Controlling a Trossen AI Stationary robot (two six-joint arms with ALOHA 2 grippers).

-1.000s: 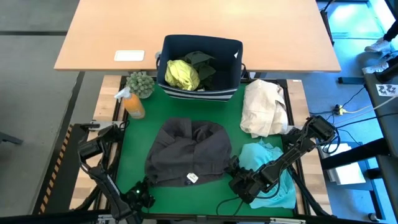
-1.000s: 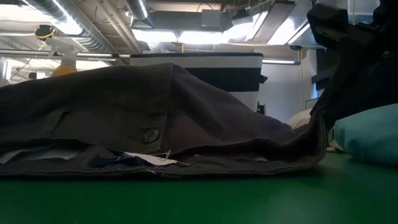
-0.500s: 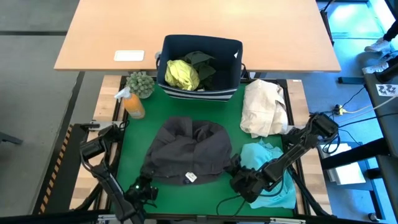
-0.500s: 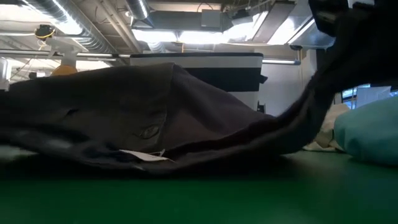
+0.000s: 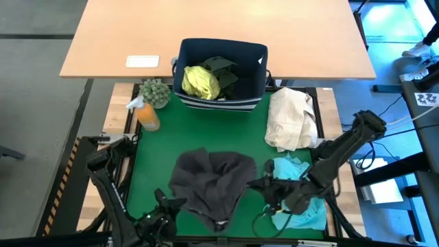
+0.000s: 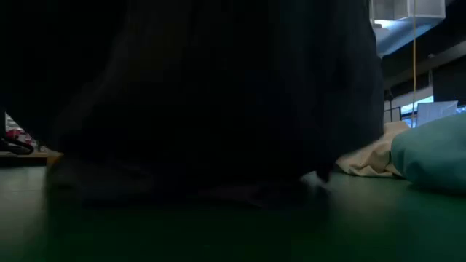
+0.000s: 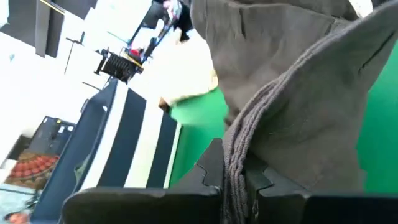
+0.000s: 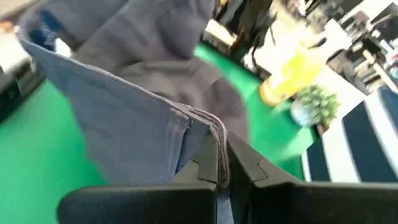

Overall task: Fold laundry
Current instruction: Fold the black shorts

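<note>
Both grippers, left gripper (image 7: pixel 235 180) and right gripper (image 8: pixel 222 163), clamp the soft, limp charcoal garment (image 5: pixel 212 180) by its hem near the table's front edge.

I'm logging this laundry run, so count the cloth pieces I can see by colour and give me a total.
Charcoal grey: 1, the grey garment, held by the left gripper and right gripper
Turquoise: 1
Yellow-green: 1, in the bin
Dark olive-black: 1, in the bin
Cream-beige: 1
Total: 5

green table (image 5: pixel 151 154) | on it: navy bin (image 5: pixel 221 103), cream bundle (image 5: pixel 290 120), turquoise garment (image 5: pixel 302 209), spray bottle (image 5: pixel 145 115)
</note>
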